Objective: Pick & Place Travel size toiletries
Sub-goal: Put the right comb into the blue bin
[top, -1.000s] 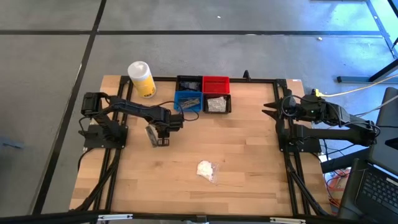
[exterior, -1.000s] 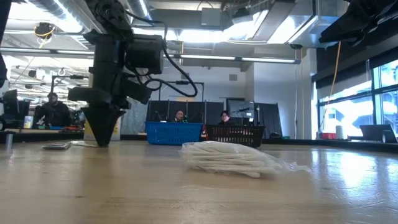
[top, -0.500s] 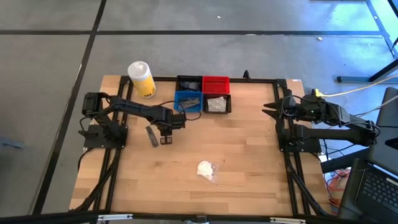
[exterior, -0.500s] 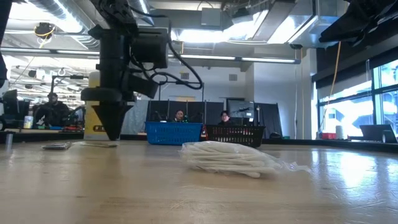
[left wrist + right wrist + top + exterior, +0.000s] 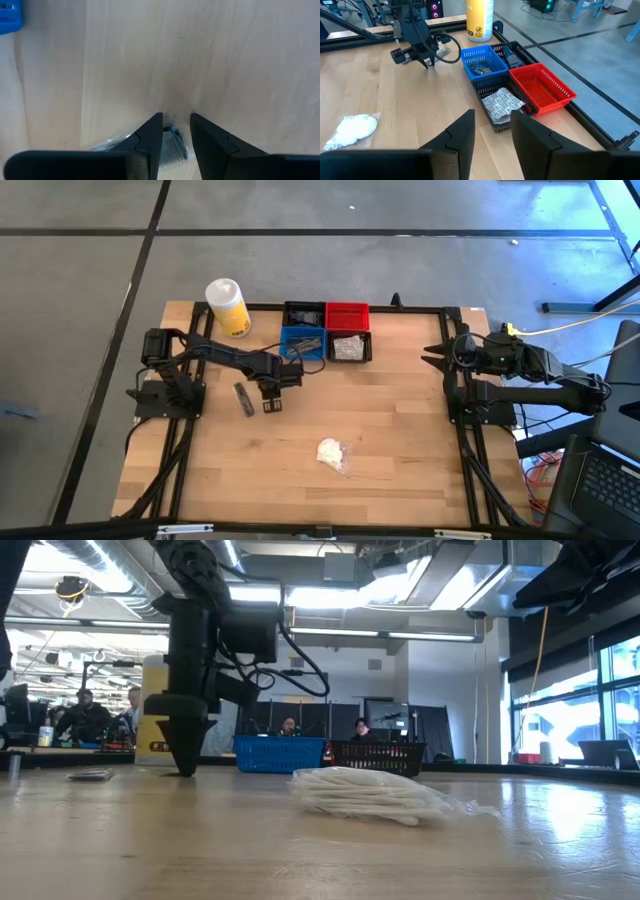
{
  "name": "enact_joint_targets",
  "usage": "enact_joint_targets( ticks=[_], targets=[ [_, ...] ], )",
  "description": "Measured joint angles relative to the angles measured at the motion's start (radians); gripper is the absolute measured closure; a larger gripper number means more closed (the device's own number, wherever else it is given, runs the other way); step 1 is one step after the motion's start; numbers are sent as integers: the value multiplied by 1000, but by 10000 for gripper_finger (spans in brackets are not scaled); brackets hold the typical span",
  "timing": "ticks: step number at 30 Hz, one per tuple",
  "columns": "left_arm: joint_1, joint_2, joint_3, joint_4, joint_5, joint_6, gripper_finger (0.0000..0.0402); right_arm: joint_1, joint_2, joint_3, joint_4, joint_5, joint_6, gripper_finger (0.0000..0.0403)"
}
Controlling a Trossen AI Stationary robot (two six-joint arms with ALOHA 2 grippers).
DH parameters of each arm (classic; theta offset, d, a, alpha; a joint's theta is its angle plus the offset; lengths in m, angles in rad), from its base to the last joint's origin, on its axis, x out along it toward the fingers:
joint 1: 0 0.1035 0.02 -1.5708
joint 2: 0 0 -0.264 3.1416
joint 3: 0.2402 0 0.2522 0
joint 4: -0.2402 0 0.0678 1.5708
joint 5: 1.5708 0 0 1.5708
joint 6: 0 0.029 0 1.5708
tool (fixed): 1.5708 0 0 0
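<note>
While both arms sit over the wooden table (image 5: 400,460), the scene reads from left to right as follows.

Yellow container: the tall yellow container (image 5: 228,307) with a white top stands at the far left corner of the table.

Left arm: it reaches from its base on the left edge toward the middle of the table, its gripper pointing straight down.

Left gripper: the left gripper (image 5: 271,402) hangs low over bare wood just near-side of the blue bin, its tips close to the table top in the low view; the fingers (image 5: 150,137) stand a narrow gap apart and hold nothing.

Dark tube: a flat dark tube (image 5: 243,397) lies on the wood just left of the left gripper, apart from its fingers; in the left wrist view a ribbed end of it shows behind the fingertips.

Bins: four small square bins sit together at the far middle of the table, the blue bin (image 5: 300,343) near-left with dark items inside, the black bin (image 5: 304,313) behind it, the red bin (image 5: 347,315) far-right, and a second dark bin (image 5: 348,347) near-right holding a crinkly clear packet (image 5: 503,102).

White wad: the white wad in clear wrap (image 5: 331,452) lies alone on the near middle of the table, well apart from both grippers.

Right gripper: the right gripper (image 5: 437,356) waits raised at the right edge of the table, pointing left, fingers partly apart and empty.

Room: people sit at desks far behind the table in the low view.
</note>
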Motion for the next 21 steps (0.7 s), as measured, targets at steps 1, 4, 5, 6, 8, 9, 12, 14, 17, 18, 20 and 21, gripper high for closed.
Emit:
enact_joint_targets(
  ticks=[1,4,5,6,8,9,12,14,17,18,20,21],
  targets=[
    [2,2,0,0,2,1,305,0,0,0,0,0,0,271],
    [9,1,0,0,12,9,315,0,0,0,0,0,0,265],
    [11,-1,-2,1,16,11,322,0,0,0,0,0,0,263],
    [12,-1,-2,1,19,16,331,0,0,0,0,0,0,261],
    [13,-1,-2,1,23,28,351,0,0,0,0,0,0,258],
    [13,0,-2,1,24,39,362,0,0,0,0,0,0,256],
    [13,0,-3,-1,28,50,393,0,0,0,0,0,0,251],
    [13,0,-3,-6,27,53,397,0,0,0,0,0,0,248],
    [12,0,-3,-12,28,54,399,0,0,0,0,0,0,244],
    [12,0,-3,-13,31,54,399,0,0,0,0,0,0,243],
    [3,-5,-4,-16,32,54,399,0,0,0,0,0,0,241],
    [-2,-14,-6,-15,26,54,399,0,0,0,0,0,0,240]
  ],
)
